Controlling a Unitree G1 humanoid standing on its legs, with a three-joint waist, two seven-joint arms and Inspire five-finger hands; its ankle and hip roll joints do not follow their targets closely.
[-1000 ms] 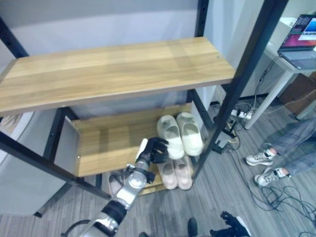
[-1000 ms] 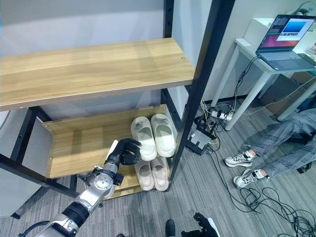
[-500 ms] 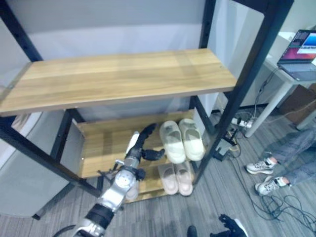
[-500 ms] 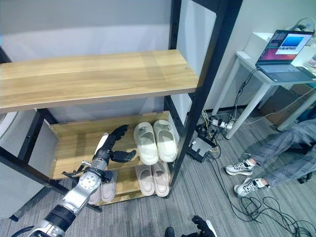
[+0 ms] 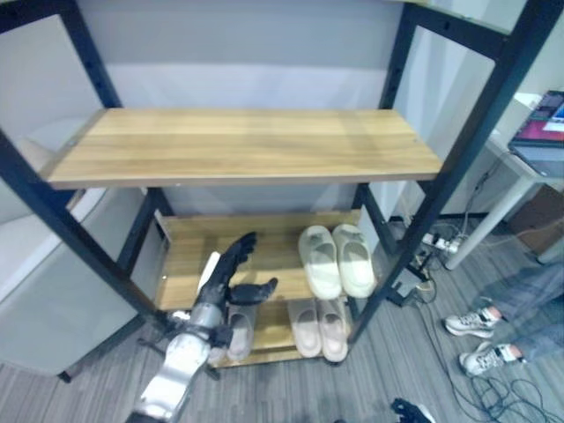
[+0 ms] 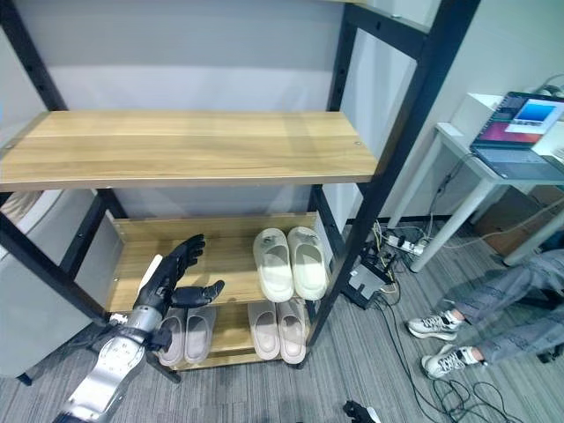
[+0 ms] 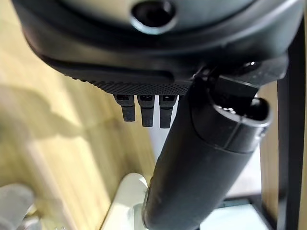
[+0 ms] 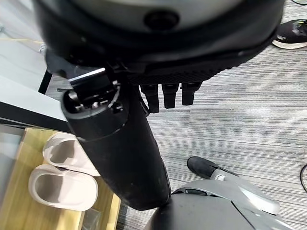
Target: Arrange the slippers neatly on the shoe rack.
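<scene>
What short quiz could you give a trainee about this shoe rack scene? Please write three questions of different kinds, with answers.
1. True or false: the left hand is holding a slipper.
2. Multiple choice: where does the white slipper pair sit? A) on the top shelf B) on the middle shelf C) on the floor
3. How many slipper pairs sit on the bottom shelf?

Key
1. False. The fingers are straight and hold nothing; the hand is apart from the white pair, to its left.
2. B. They stand side by side at the right end of the middle shelf.
3. Two: a beige pair on the right and a grey pair on the left.
</scene>
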